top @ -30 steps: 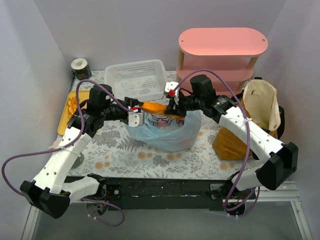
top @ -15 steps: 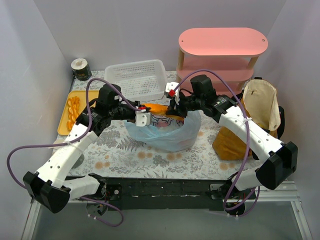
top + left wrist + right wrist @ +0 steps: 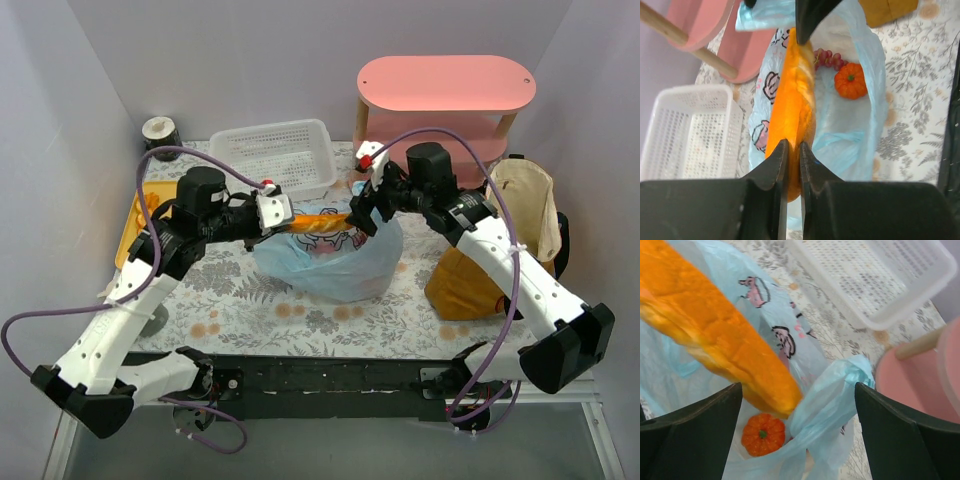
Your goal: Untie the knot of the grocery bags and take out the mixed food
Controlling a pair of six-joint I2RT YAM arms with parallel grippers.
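Left wrist view: the left gripper (image 3: 790, 150) is pinched nearly shut on the near end of a long orange loaf (image 3: 795, 95), which it holds level above the open mouth of the pale blue plastic bag (image 3: 867, 105). Down inside the bag lie a small round orange fruit (image 3: 850, 85) and a bunch of reddish-purple grapes (image 3: 827, 57). The right gripper (image 3: 796, 390) stands at the loaf's far end with its jaws spread wide and nothing held; one dark finger looks close to the loaf's tip, though I cannot tell if they touch. The bag sits mid-table on the floral table (image 3: 240, 300). The white basket (image 3: 272, 155) lies behind it, the mustard-brown tote (image 3: 500, 240) stands to its right, and the pink shelf (image 3: 445, 100) is behind the tote.
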